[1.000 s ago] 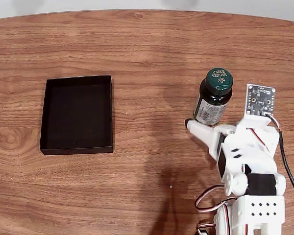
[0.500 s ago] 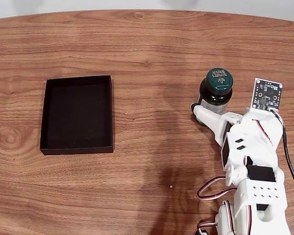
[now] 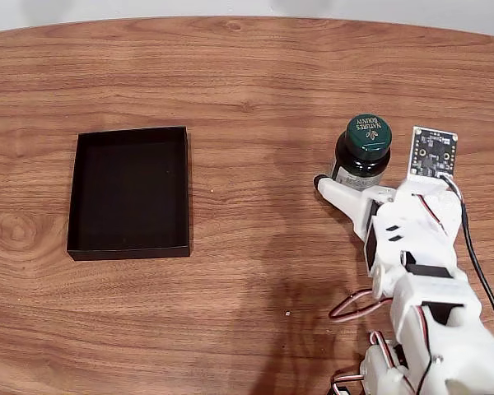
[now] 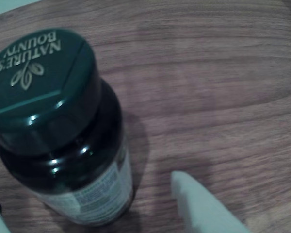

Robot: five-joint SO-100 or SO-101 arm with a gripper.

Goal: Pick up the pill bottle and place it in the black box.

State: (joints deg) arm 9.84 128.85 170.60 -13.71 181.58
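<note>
Upright pill bottle (image 3: 361,158), cap up, open end effector (image 3: 346,185) straddling it

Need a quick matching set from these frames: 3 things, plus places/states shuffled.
Things:
1. pill bottle
2. black box
3. tool

Places or states, in the fixed view:
A. empty, on the left of the table
B. upright, on the right of the table
C. open, at the bottle

Pairs: 1-B, 2-A, 3-C
</note>
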